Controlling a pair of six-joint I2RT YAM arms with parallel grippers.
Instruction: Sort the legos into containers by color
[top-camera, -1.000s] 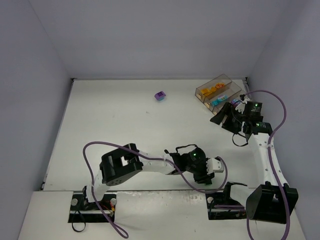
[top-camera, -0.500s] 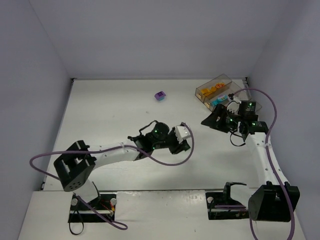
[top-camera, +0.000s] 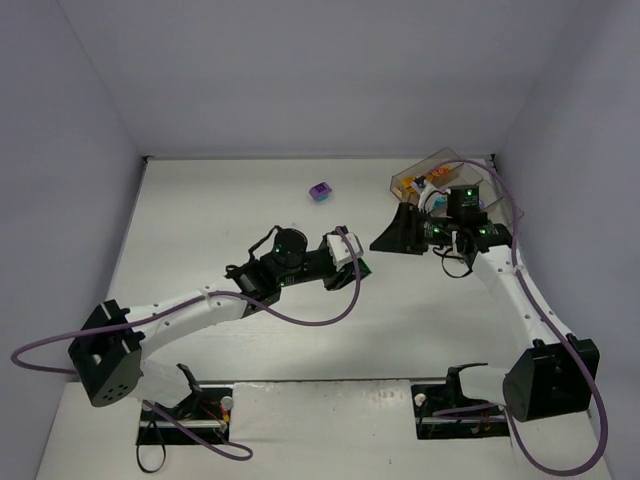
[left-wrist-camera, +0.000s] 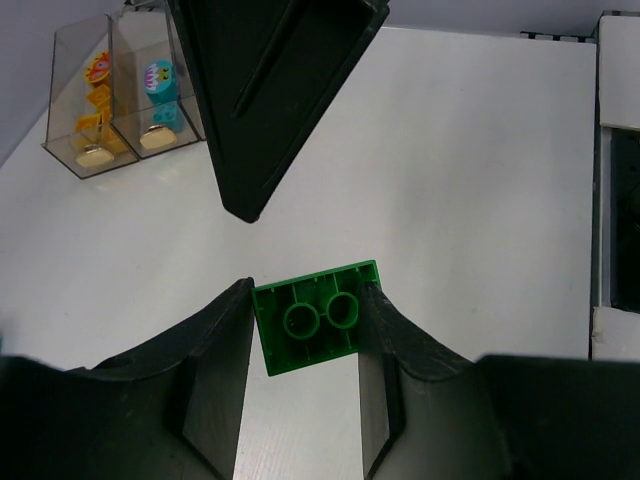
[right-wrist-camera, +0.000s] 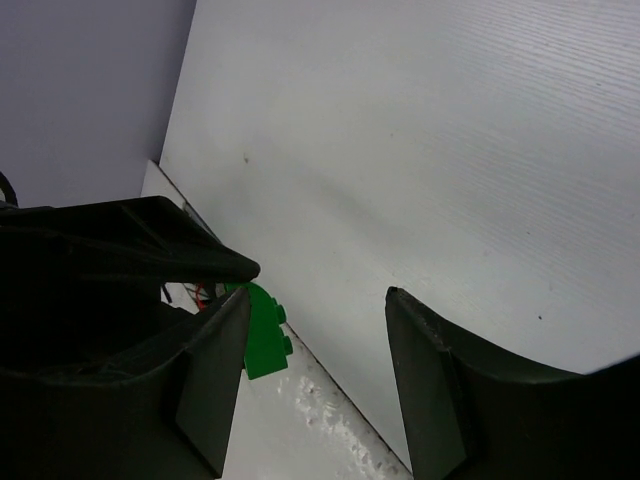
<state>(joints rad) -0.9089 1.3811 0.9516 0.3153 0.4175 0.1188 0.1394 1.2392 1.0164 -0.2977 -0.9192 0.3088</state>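
Note:
My left gripper is shut on a green lego and holds it above the table's middle; the brick's hollow underside faces the left wrist camera. My right gripper is open and empty, pointing left, its tips just right of the left gripper. In the right wrist view the green lego shows beside the right gripper's left finger, not between the jaws. The containers stand at the far right, with orange legos and teal legos inside. A purple lego lies at the back centre.
The right gripper's black finger hangs just beyond the green lego in the left wrist view. The walls close in behind and right of the containers. Purple cables loop off both arms.
My left arm swung from the near right to the table's middle. My right gripper moved left, away from the containers, and now faces the left gripper.

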